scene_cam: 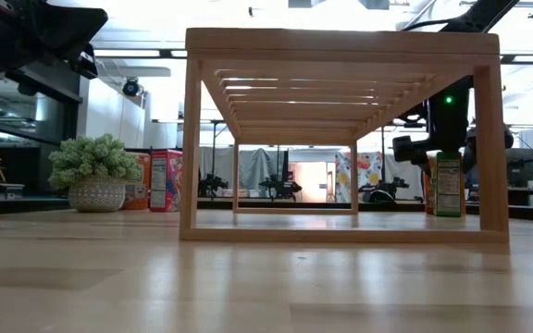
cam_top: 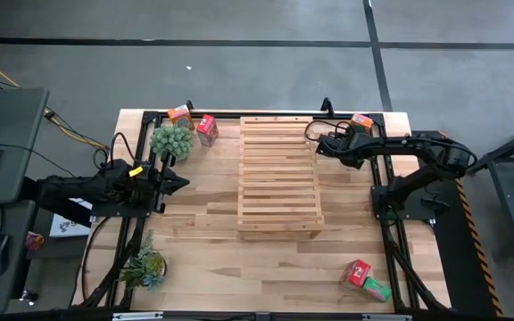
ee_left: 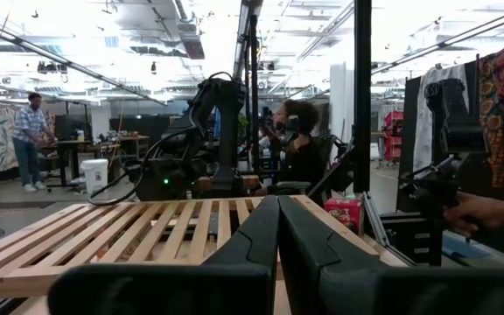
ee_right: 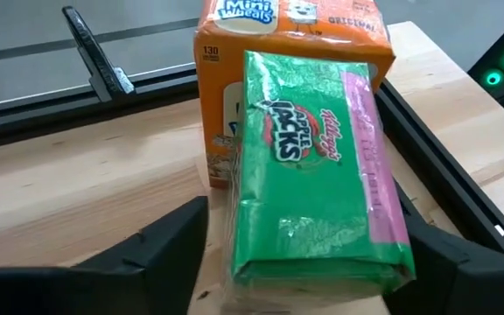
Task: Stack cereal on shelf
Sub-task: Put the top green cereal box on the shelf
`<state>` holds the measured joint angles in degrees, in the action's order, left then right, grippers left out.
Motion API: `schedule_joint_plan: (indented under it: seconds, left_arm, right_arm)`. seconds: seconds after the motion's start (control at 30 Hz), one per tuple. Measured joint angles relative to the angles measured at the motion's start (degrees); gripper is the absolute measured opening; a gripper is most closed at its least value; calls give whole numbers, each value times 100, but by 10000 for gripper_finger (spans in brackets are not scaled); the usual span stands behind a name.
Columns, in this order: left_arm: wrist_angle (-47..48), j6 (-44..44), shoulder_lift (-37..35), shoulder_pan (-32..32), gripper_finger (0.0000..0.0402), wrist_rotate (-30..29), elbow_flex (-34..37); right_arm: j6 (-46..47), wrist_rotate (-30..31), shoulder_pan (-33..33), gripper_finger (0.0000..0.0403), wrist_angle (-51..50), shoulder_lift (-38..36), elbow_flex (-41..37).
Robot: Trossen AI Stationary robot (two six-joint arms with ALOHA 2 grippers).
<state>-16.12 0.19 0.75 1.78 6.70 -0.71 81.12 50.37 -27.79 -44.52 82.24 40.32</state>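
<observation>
Pale wooden worktop (cam_top: 212, 259) carrying the large slatted wooden shelf (cam_top: 278, 176) at its centre. Left gripper (cam_top: 175, 184), fingers pressed together and empty, hangs over the left edge beside a bushy green potted plant (cam_top: 170, 139). Right gripper (ee_right: 300, 249), at the far right corner, stands with fingers spread either side of a green cardboard cereal box (ee_right: 318, 171); whether the fingers touch it cannot be told. An orange cereal box (ee_right: 291, 44) stands just behind it
</observation>
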Motion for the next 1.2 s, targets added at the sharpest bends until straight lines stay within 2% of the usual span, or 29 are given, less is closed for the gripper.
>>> schedule_joint_plan:
  seconds: [0.2,0.33,0.6,0.87,1.03,1.2]
  left_arm:
    - [0,0,-2,0,1,-2,0]
    - [0,0,-1,-1,1,-1,0]
    - [0,0,0,0,1,0,0]
    - [0,0,-1,0,1,-1,0]
    - [1,0,0,0,1,0,0]
    - [0,0,-2,-1,1,0,0]
  right_arm:
    - [-18,6,4,166,-16,0,6]
    - [-320,-36,112,129,-65,-68,7]
    - [-1011,-136,707,125,-485,-1072,131]
    - [-2259,-241,1505,128,-689,-2056,1045]
    - [-2980,16,1904,128,-588,-2054,2049]
    - [-3464,-113,2149,128,-373,-1428,2946]
